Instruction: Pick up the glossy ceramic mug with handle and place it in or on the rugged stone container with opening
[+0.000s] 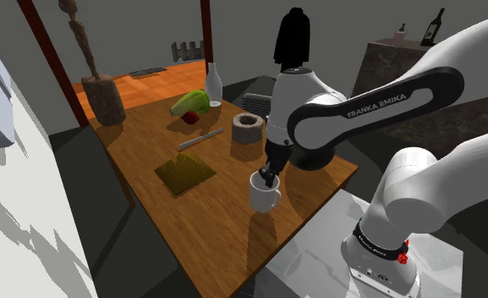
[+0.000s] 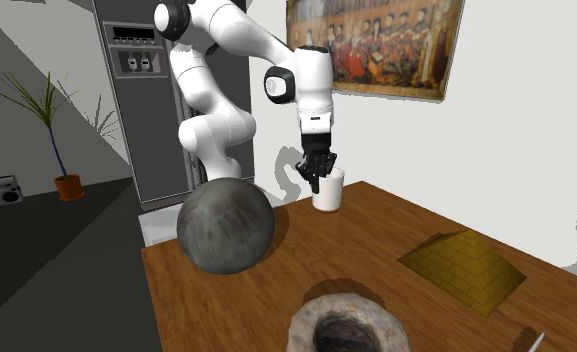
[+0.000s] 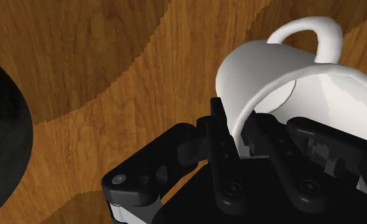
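Nearest the stand, the jaws are closed narrow on the rim of the glossy white mug with a loop handle [image 3: 264,70]. In the wrist view one black finger [image 3: 220,143] presses the outside of the wall and the other sits inside the cup. The handle points away from the jaws.

In the shoulder view the mug [image 1: 265,196] hangs upright under the white arm [image 1: 377,102], at the near end of the brown wooden bench [image 1: 225,224], close to the edge that faces the stand. Whether its base touches the wood or sits just above it, I cannot tell.

In the second exterior view a dark grey mottled sphere [image 2: 225,225] rests on the bench near the mug [image 2: 328,190], apart from it.

Further along the bench in the shoulder view, a yellow brick-patterned pyramid lies towards that view's left. A slim grey knife [image 1: 201,139] lies just beyond it.

Past the mug and well apart from it stands the rough grey stone bowl with a round opening [image 1: 246,132], upright and with its mouth facing up. The second exterior view shows the same bowl [image 2: 356,303] in the foreground.

Beyond that come a green leafy vegetable [image 1: 191,103], a small dark red item [image 1: 189,118] touching it, and a clear glass bottle [image 1: 214,85] standing upright.

At the far corner stands a brown stump carrying a tall wooden carving [image 1: 102,97].
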`<action>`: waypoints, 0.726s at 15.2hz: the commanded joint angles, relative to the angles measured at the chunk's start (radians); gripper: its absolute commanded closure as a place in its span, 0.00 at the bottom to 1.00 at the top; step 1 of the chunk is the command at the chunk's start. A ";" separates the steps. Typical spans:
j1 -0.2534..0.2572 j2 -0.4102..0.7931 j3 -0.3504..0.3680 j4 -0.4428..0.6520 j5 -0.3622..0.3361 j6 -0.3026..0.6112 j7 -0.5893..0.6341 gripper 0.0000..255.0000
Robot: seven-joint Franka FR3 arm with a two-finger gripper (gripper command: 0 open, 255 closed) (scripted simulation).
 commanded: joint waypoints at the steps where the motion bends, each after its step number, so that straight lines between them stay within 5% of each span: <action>1: -0.002 -0.016 -0.004 0.022 -0.005 -0.038 0.003 1.00; 11: -0.010 -0.078 -0.023 0.122 -0.028 -0.200 0.013 1.00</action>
